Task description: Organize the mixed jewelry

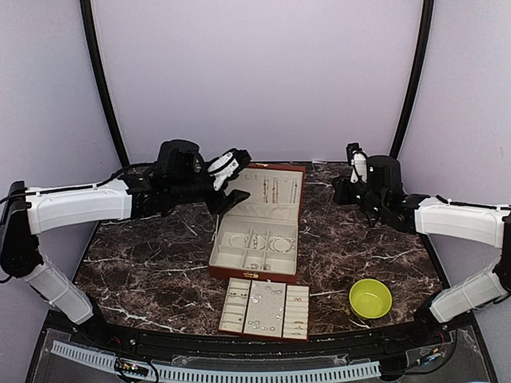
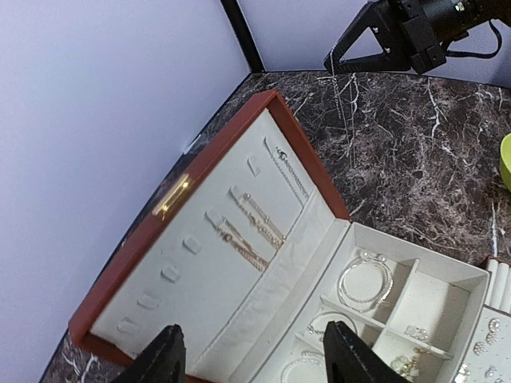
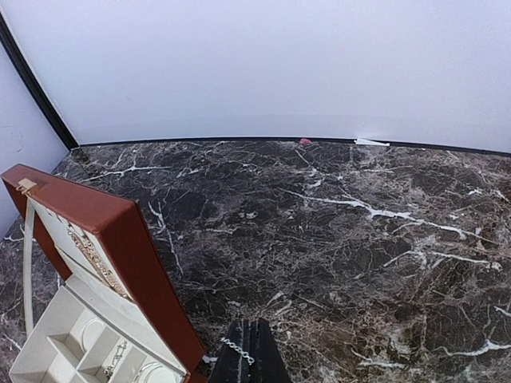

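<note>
Dark marble table (image 1: 144, 263) with pale walls behind. At centre, an open reddish-brown box (image 2: 200, 171) holds necklaces (image 2: 255, 227) in its lid and hoops (image 2: 365, 281) in cream compartments. Below it lies a tray (image 1: 263, 280) of rings and studs (image 1: 263, 307). At lower right is a yellow-green bowl (image 1: 370, 298). The left gripper (image 2: 255, 359) hangs open over the box. The right gripper (image 3: 247, 351), upper right, pinches a thin chain (image 3: 238, 349).

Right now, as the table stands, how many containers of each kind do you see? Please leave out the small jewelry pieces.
Reddish-brown box, lid open: 1
Cream-lined compartment tray: 1
Yellow-green bowl: 1
Total: 3
</note>
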### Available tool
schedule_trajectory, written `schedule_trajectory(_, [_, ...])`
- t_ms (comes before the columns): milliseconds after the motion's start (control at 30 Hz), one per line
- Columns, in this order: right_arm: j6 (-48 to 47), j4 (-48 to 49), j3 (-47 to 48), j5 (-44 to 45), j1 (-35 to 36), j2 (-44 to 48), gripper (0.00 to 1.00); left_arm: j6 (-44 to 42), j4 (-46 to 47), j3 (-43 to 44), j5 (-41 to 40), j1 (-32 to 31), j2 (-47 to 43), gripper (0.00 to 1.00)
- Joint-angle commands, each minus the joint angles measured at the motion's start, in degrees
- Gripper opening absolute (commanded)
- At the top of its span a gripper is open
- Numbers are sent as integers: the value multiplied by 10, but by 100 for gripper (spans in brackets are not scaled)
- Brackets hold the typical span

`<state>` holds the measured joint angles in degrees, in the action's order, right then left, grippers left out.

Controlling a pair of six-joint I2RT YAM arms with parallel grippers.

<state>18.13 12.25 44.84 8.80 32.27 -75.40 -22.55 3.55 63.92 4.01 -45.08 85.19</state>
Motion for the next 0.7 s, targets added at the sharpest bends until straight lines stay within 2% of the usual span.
schedule_trajectory(0, [-10, 32, -8, -3, 4, 19, 0, -120, 84, 39, 31, 6, 59, 61])
schedule_trajectory(267, [-16, 48, -21, -3, 4, 22, 0, -182, 143, 63, -32, 5, 122, 58])
schedule_trajectory(667, [-26, 58, -16, -13, 4, 10, 0, -222, 151, 91, -105, 6, 175, 58])
